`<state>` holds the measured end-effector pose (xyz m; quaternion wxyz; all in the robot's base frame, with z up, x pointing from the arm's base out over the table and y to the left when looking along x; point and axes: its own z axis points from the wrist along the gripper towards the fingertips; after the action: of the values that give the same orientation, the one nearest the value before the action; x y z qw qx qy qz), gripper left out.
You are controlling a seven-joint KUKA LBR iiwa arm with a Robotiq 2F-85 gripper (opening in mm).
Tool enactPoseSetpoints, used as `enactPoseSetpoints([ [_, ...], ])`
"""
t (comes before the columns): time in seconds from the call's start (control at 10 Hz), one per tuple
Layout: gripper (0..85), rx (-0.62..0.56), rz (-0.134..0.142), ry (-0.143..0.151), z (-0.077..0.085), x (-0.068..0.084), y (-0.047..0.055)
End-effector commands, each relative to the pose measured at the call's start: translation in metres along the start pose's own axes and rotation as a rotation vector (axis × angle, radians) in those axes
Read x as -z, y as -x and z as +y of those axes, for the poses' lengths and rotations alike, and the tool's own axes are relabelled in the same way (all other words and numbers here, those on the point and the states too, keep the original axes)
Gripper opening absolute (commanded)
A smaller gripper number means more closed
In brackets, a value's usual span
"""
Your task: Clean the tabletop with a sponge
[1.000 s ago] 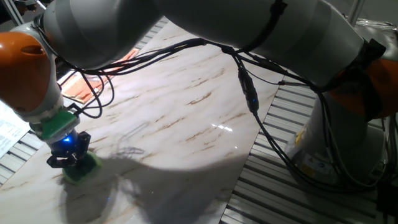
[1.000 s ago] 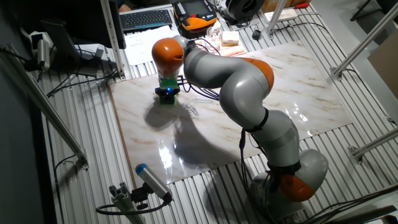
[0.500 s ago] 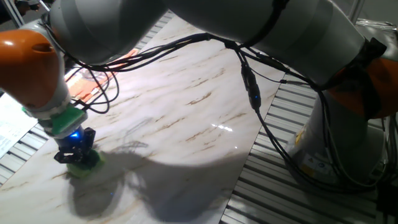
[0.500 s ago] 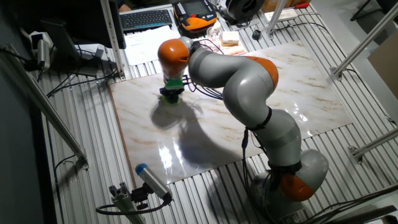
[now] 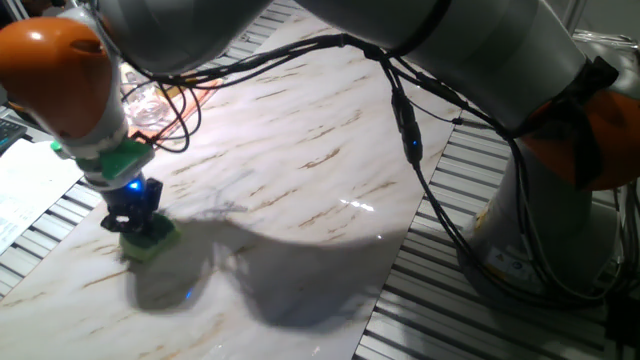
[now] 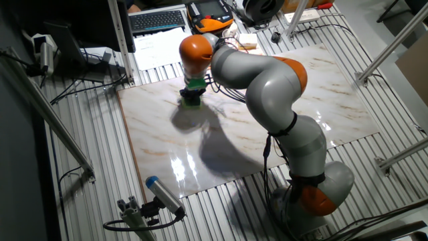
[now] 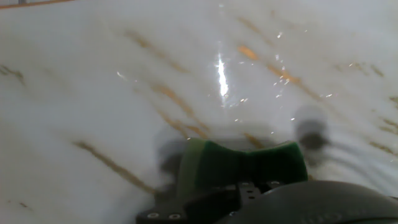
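Observation:
The green sponge (image 5: pixel 150 240) lies flat on the white marble tabletop (image 5: pixel 320 190), near its left edge. My gripper (image 5: pixel 135 215) points straight down and is shut on the sponge, pressing it onto the slab. In the other fixed view the gripper (image 6: pixel 192 98) and the sponge (image 6: pixel 192 102) are at the slab's far left part (image 6: pixel 234 134). The hand view shows the sponge (image 7: pixel 242 165) with its dark green layer up, the gripper body just below it.
An orange striped cloth (image 5: pixel 185 85) and a clear glass object (image 5: pixel 150 100) sit at the slab's far edge. Grey slatted metal (image 5: pixel 450 300) surrounds the slab. White paper (image 5: pixel 25 195) lies at the left. Cables hang from the arm over the slab.
The gripper has slid the sponge to the right along the tabletop, still pressed down; the arm has swung with it.

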<state>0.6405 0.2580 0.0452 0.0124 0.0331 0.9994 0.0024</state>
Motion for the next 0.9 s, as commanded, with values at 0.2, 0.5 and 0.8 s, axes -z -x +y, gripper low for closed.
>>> enactPoseSetpoints([
  [0.2,0.0,0.025,-0.01,-0.017,-0.017,0.0,0.002],
  [0.5,0.0,0.052,0.006,-0.041,-0.043,0.001,0.001],
  [0.8,0.0,0.07,0.028,-0.022,-0.067,0.007,0.005],
])
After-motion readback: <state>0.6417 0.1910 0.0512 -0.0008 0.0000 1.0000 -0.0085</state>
